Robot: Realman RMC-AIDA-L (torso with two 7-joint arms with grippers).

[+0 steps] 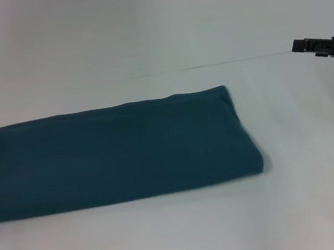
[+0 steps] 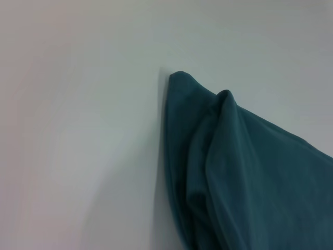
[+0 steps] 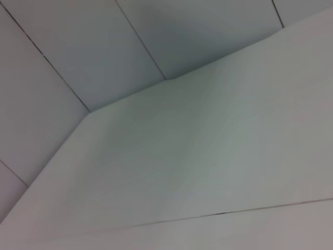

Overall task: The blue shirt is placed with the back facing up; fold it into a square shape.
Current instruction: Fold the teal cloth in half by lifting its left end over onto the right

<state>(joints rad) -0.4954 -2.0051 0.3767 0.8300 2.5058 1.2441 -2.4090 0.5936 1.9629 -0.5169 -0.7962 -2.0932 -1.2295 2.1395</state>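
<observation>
Head view: the blue shirt (image 1: 116, 154) lies on the white bench (image 1: 307, 206) as a long band, sides folded, lengthwise fold remaining; it sits below and left of the right pincer (image 1: 320, 46), whose opening cannot be judged. Left wrist view: a bunched shirt end is held in the closed left pincer, itself unseen. Right wrist view: bare bench and panelled wall (image 3: 78, 47).

The blue shirt (image 1: 122, 153) is soft matt knit cloth (faintly creased) on a smooth white table (image 1: 146, 37).
</observation>
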